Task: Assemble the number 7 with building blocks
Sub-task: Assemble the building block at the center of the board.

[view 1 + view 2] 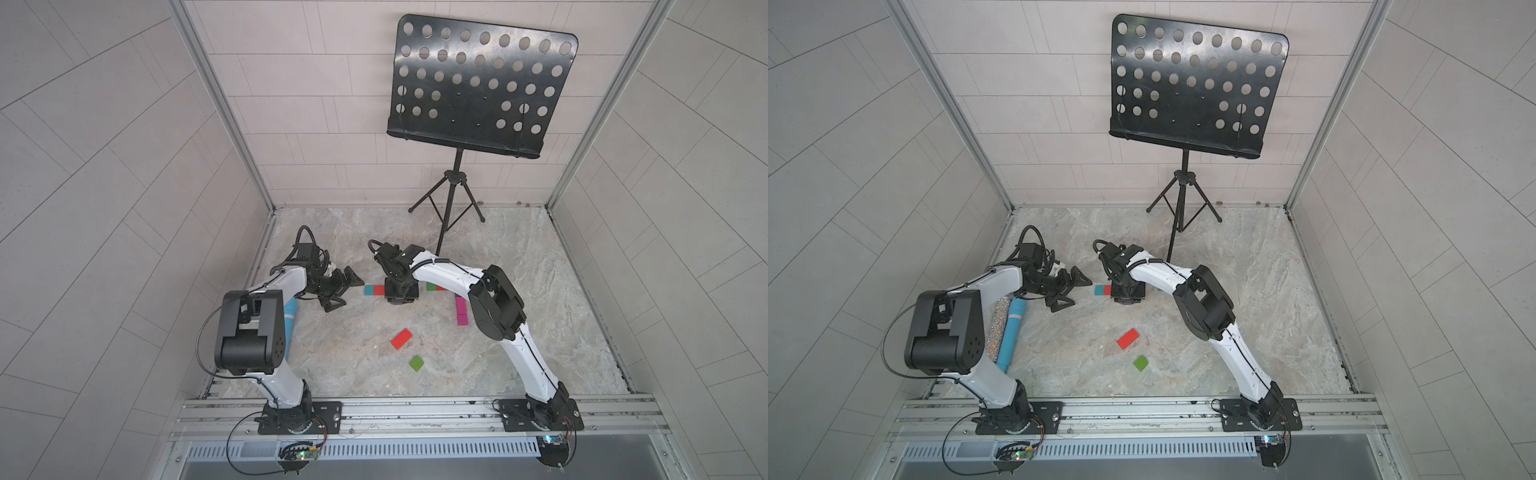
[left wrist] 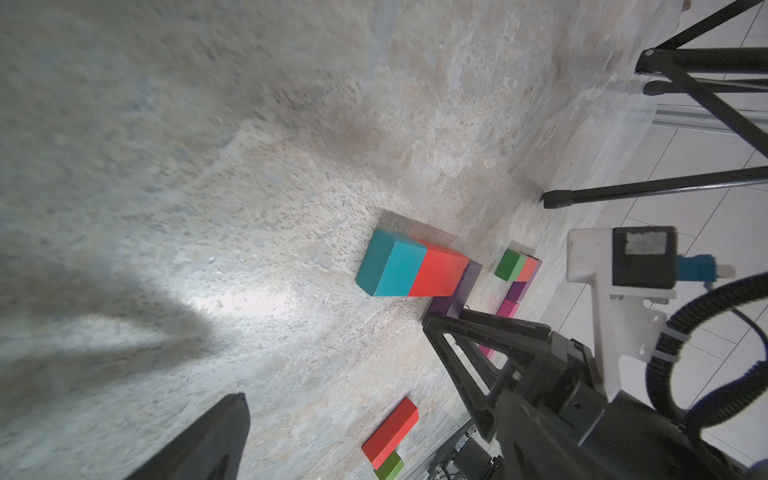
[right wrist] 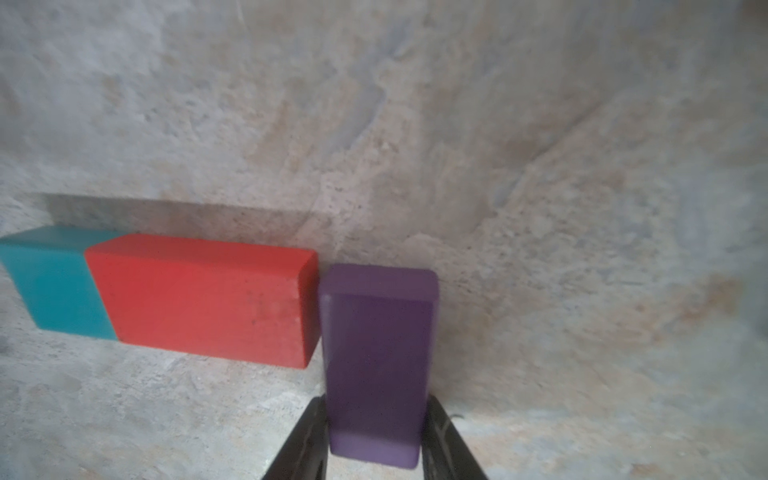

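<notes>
Right wrist | right jaws clamped on purple block [image 3: 378, 365], just beside red block [image 3: 203, 299] | left jaws wide, empty

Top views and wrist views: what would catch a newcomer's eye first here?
The tall black perforated metal music stand dominates the back. At mid-table, the right gripper has its fingers shut on a purple rectangular block, right beside a red rectangular block that touches a teal block.
</notes>
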Controlling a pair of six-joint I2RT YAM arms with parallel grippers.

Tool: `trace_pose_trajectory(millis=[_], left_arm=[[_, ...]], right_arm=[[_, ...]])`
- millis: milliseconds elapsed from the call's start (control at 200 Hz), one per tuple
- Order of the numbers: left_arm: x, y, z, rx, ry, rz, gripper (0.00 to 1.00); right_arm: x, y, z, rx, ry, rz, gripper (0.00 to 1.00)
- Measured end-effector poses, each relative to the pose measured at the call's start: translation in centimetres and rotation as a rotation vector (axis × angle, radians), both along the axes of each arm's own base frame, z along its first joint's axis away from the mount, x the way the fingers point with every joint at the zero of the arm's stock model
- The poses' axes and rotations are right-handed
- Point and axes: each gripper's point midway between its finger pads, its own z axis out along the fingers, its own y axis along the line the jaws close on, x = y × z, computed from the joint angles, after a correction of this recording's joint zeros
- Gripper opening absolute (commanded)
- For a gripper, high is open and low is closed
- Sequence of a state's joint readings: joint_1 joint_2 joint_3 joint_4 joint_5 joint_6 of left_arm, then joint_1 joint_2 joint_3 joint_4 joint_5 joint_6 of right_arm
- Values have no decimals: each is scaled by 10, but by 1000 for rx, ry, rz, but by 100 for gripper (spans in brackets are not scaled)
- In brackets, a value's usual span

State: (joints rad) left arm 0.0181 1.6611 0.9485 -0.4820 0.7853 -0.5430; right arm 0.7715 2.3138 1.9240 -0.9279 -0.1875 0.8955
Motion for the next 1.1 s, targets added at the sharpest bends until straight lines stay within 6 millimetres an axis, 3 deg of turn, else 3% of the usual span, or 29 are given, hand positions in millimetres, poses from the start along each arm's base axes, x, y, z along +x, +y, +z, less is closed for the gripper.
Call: trace_pose_trajectory(millis=[495, 831, 1101], left_arm=[[0, 0, -1, 0, 2, 0, 100], [-1, 0, -2, 0, 5, 0, 100], [-1, 0, -2, 0, 6, 0, 100]], right_arm=[[0, 1, 0, 5, 2, 1, 40], [1, 3, 0, 11, -1, 0, 48], [2, 3, 1, 14, -4, -1, 48]])
